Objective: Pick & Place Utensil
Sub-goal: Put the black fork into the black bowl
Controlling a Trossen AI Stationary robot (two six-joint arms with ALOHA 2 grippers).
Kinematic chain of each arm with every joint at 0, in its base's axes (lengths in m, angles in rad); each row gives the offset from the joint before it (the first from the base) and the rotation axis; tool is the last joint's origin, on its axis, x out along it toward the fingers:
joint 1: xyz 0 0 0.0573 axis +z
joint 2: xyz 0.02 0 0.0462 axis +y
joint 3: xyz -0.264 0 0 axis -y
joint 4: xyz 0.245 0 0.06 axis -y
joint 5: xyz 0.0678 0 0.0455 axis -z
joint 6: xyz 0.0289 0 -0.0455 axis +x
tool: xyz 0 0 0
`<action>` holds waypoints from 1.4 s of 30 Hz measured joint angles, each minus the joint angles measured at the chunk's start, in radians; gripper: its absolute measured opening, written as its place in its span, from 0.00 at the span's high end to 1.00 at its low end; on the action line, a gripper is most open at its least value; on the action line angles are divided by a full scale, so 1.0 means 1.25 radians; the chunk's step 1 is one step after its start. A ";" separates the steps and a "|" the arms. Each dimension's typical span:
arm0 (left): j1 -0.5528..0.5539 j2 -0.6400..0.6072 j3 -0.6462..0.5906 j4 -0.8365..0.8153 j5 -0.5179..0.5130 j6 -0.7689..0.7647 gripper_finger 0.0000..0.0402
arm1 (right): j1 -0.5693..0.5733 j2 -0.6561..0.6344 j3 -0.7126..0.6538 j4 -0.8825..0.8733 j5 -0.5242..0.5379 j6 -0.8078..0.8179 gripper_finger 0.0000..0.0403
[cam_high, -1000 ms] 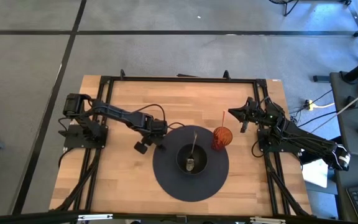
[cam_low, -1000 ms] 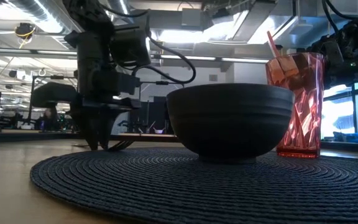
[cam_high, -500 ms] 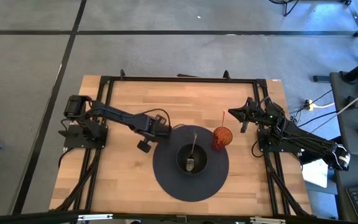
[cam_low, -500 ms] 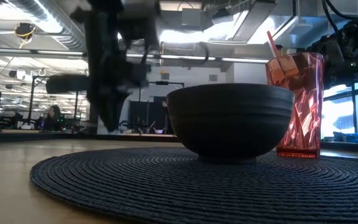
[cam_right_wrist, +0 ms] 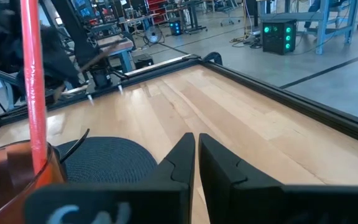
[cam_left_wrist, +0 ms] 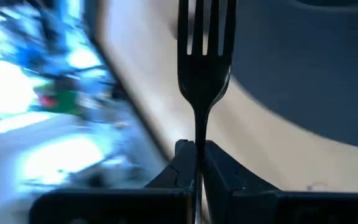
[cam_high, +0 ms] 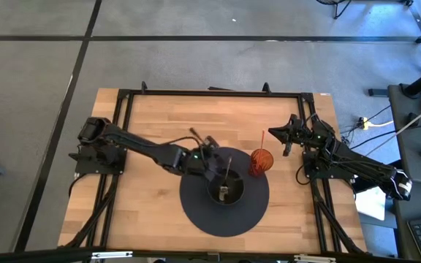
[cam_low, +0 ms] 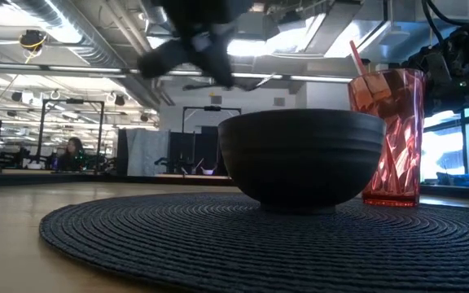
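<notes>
My left gripper (cam_high: pixel 209 152) hovers over the far-left part of the round dark mat (cam_high: pixel 196 204), close beside the black bowl (cam_high: pixel 225 186), and is shut on a dark fork (cam_left_wrist: pixel 205 56). In the low view it shows as a blur (cam_low: pixel 198 45) above the bowl's rim (cam_low: pixel 300 118). The bowl stands on the middle of the mat, and a spoon (cam_high: pixel 229 174) leans in it. A red cup (cam_high: pixel 261 161) with a red straw stands on the mat's far-right edge. My right gripper (cam_high: pixel 280 134) waits, shut, near the table's right side. My left gripper pinches the fork's thin handle (cam_left_wrist: pixel 199 138) between its two fingers (cam_left_wrist: pixel 219 165). The fork runs on along the fingers, and its tines (cam_left_wrist: pixel 206 28) point away from the gripper. It is lifted clear above the wood and the mat.
Bare wooden tabletop (cam_high: pixel 152 117) lies to the far side and to the left of the mat. A black frame (cam_high: pixel 210 93) runs round the table's edges. The red cup (cam_low: pixel 385 134) stands close to the right of the bowl.
My left gripper has risen from the table by the mat's left edge. It has swung right toward the bowl, tipping as it went. It now hangs above the bowl's rim height in the low view.
</notes>
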 joint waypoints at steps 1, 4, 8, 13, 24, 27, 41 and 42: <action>-0.006 0.017 0.011 0.034 -0.030 0.051 0.99 | 0.000 0.000 0.000 0.000 0.000 0.001 0.94; -0.023 0.083 0.039 0.119 -0.109 0.210 0.99 | 0.000 0.000 0.000 -0.001 -0.001 0.003 0.94; -0.038 0.178 0.047 0.210 -0.211 0.414 0.99 | 0.000 0.000 0.000 -0.002 -0.015 0.003 0.94; -0.046 0.243 0.048 0.265 -0.246 0.531 0.99 | 0.000 0.000 0.000 -0.002 -0.035 0.002 0.94; -0.111 0.231 0.050 0.323 -0.263 0.620 0.99 | 0.000 0.000 0.000 0.022 -0.034 0.000 0.94; -0.131 0.232 0.050 0.323 -0.231 0.630 0.99 | 0.000 0.000 0.000 0.022 -0.034 0.000 0.94; -0.080 0.241 0.101 0.237 0.014 0.716 0.99 | 0.000 0.000 0.000 -0.026 -0.041 -0.001 0.94; -0.075 0.247 0.111 0.220 0.026 0.726 0.99 | 0.000 0.000 0.000 -0.031 -0.041 -0.001 0.94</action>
